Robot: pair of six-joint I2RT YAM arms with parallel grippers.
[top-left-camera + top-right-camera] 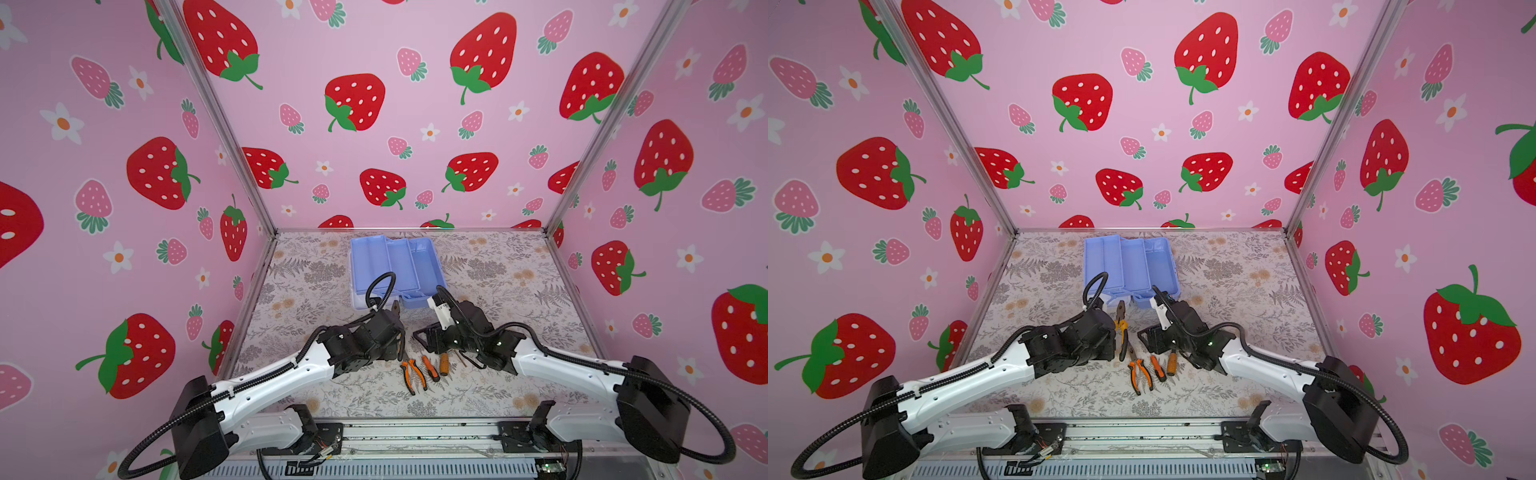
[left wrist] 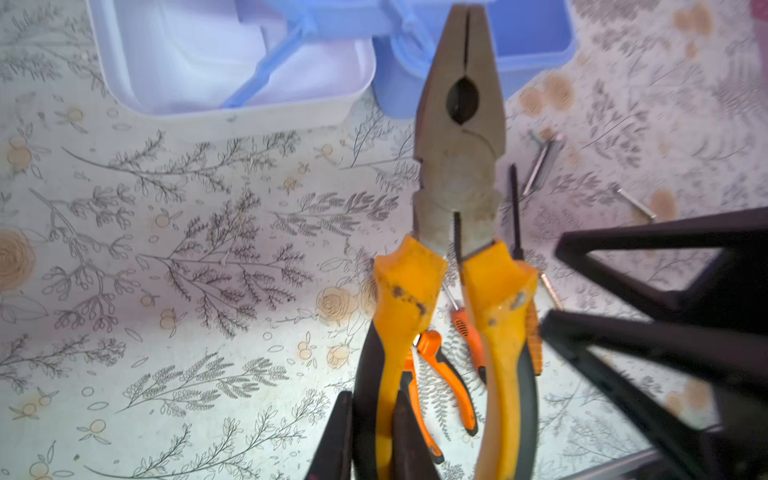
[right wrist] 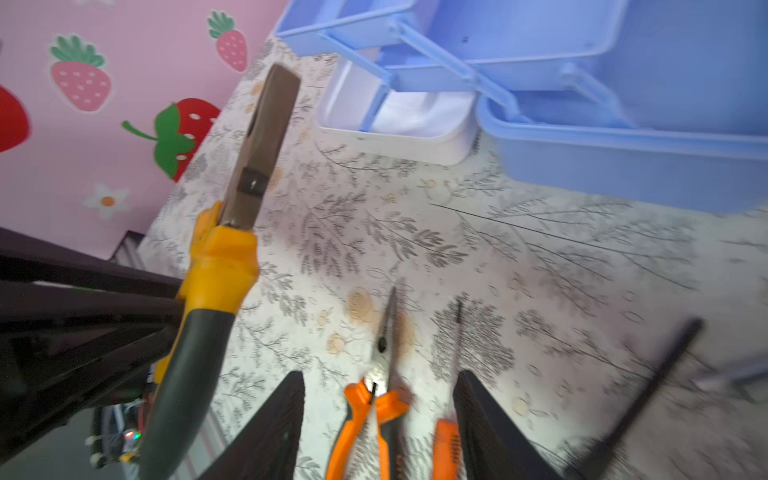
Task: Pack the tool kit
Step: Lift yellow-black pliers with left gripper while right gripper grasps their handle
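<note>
The tool kit (image 1: 395, 266) (image 1: 1129, 262) stands open at the back of the table, its blue trays fanned out over a white lid (image 2: 232, 62). My left gripper (image 2: 374, 415) (image 1: 1113, 336) is shut on one handle of large pliers with yellow-and-black handles (image 2: 457, 174) (image 1: 1121, 324) (image 3: 224, 257). They hang above the table, nose toward the kit. My right gripper (image 3: 379, 378) (image 1: 1148, 338) is open over small orange-handled pliers (image 3: 365, 419) (image 1: 412, 376), holding nothing. Two orange screwdrivers (image 1: 430, 368) (image 1: 444, 364) lie beside those.
Thin metal pieces lie loose on the floral table cover (image 1: 316, 286) between the tools and the kit. Strawberry-print walls (image 1: 124, 166) close the table in on three sides. The two grippers sit close together near the table's middle.
</note>
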